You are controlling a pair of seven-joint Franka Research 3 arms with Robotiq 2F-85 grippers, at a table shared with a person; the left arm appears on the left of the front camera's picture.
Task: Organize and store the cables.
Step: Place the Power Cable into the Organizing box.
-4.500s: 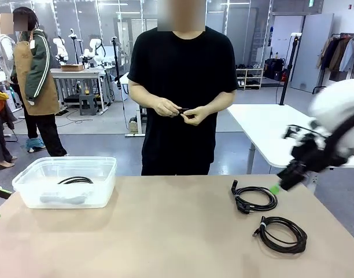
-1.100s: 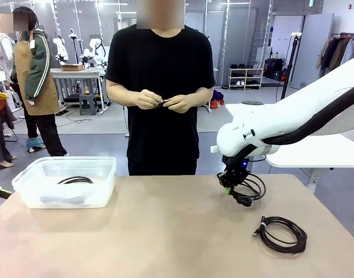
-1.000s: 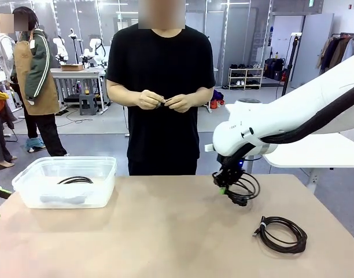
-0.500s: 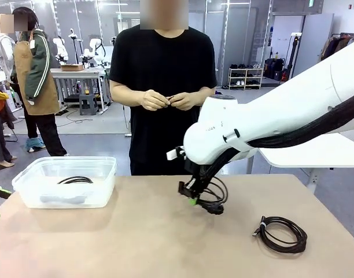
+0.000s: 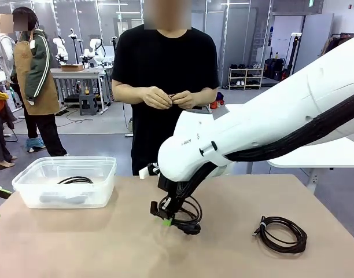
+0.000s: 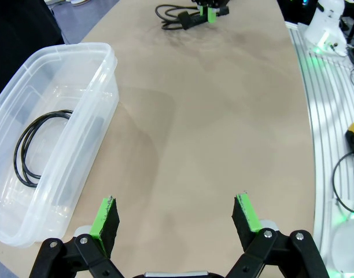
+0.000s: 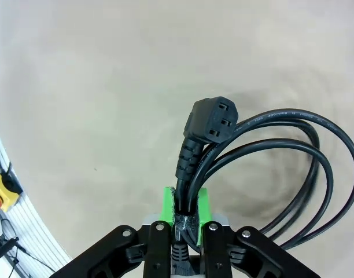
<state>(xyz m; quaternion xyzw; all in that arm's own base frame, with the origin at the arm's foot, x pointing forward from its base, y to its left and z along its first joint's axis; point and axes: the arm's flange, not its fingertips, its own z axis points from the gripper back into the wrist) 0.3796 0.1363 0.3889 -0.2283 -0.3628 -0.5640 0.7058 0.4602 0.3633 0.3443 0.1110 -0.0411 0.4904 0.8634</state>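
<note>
Tan bench (image 5: 96,243) in an open lab hall. The right gripper (image 5: 166,219) clamps a coiled cable (image 5: 191,215) low over mid-bench. A second cable (image 5: 283,233) lies near the right edge, and a third cable (image 5: 76,180) lies inside the clear bin (image 5: 32,194) at the left. The left gripper (image 6: 177,217) hangs wide open beside the bin, over bare surface.

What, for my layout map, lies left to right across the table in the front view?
Clear plastic bin holding a black cable coil → right hand gripping a second black cable coil → third black cable coil, loose.
</note>
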